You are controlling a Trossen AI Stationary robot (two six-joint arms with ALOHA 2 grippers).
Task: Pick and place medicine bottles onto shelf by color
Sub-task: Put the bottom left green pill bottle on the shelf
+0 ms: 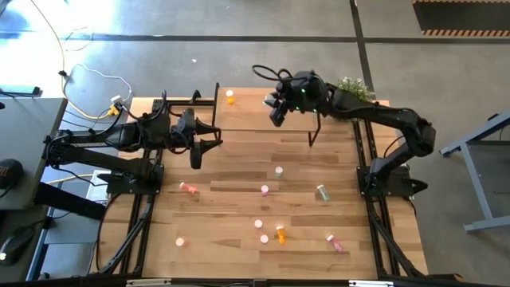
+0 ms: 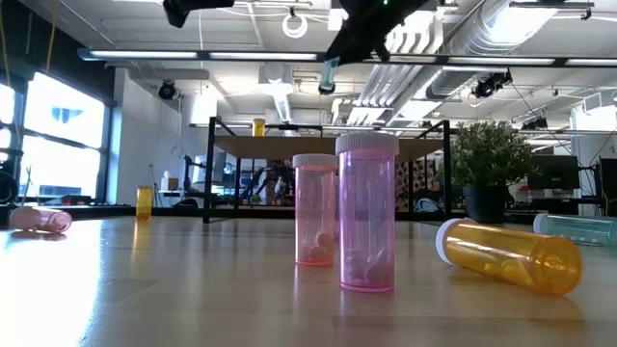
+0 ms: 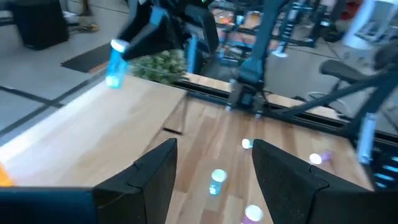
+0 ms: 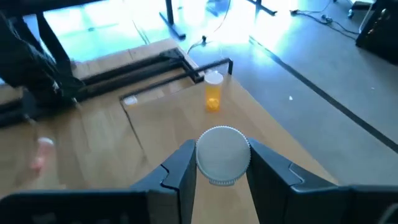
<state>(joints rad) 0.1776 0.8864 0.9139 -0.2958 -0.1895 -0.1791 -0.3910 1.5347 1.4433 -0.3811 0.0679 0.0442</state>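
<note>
The shelf [image 1: 247,115] stands at the table's far side, with one orange bottle [image 1: 229,97] upright near its far left corner. My right gripper [image 1: 276,112] hovers above the shelf, shut on a pale green bottle [image 2: 329,75] with a white cap [image 4: 222,154]. My left gripper [image 1: 195,158] is open and holds nothing; it waits by the shelf's left end. Other bottles are scattered on the table's near half: two pink ones upright [image 2: 366,212], an orange one [image 2: 511,253] on its side, a green one [image 1: 322,192] lying down. My right gripper pinches the pale green bottle between its two fingers [image 4: 180,168] at the cap end [image 4: 222,154], coming from above and slanting down. The bottle's body [image 3: 114,67] hangs roughly upright below the fingers, lifted clear above the shelf board.
A small potted plant [image 1: 355,86] sits at the shelf's far right corner, close behind my right arm. The shelf has thin black legs [image 1: 315,131]. Cables [image 1: 96,80] lie beyond the table's left far corner. Bare wood shows between shelf and scattered bottles.
</note>
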